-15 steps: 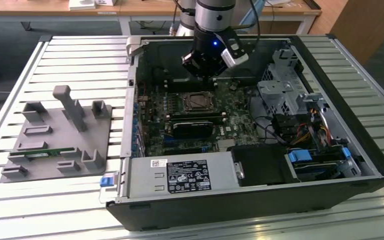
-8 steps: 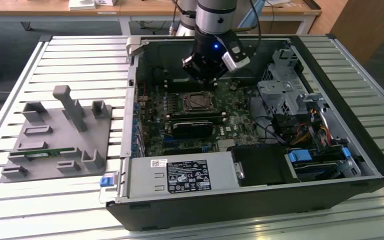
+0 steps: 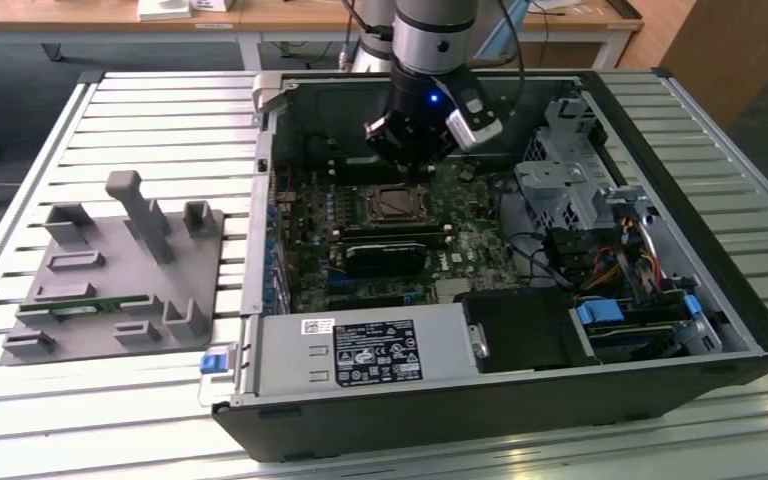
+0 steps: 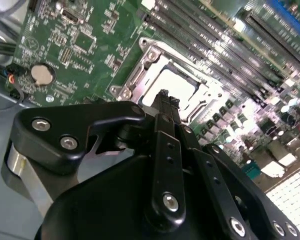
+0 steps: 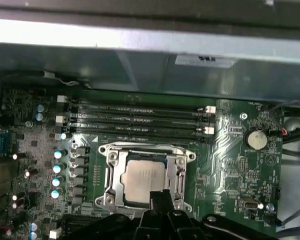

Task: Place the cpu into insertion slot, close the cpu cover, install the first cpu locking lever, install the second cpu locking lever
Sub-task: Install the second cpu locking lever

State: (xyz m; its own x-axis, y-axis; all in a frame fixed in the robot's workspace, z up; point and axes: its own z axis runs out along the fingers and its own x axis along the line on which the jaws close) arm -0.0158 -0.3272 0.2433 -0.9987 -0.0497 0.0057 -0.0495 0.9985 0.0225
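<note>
The cpu [image 5: 144,179] lies flat in the insertion slot [image 5: 146,150], and you can see its dull silvery top through the window of the cpu cover [image 5: 112,176], the thin metal frame lying down around it. In the first wrist view the chip's near edge is hidden behind the gripper [image 5: 160,199]; in the second wrist view the chip [image 4: 182,90] glares almost white, so you cannot read its surface there. The gripper's 2 black fingers [image 4: 162,100] look pressed together at the tips, holding nothing, just above the near rim of the slot. You cannot make out the thin locking levers with any certainty.

In the exterior view the arm [image 3: 432,40] reaches down into the open computer case [image 3: 704,130], with the gripper [image 3: 418,160] just above the slot [image 3: 394,204]. Room is tight: long black memory slots [image 5: 135,120] run beside the socket, and the drive cage [image 3: 564,190] stands toward the exterior view's right. A grey plastic fixture [image 3: 117,270] sits on the slatted table [image 3: 157,110], close beside the case.
</note>
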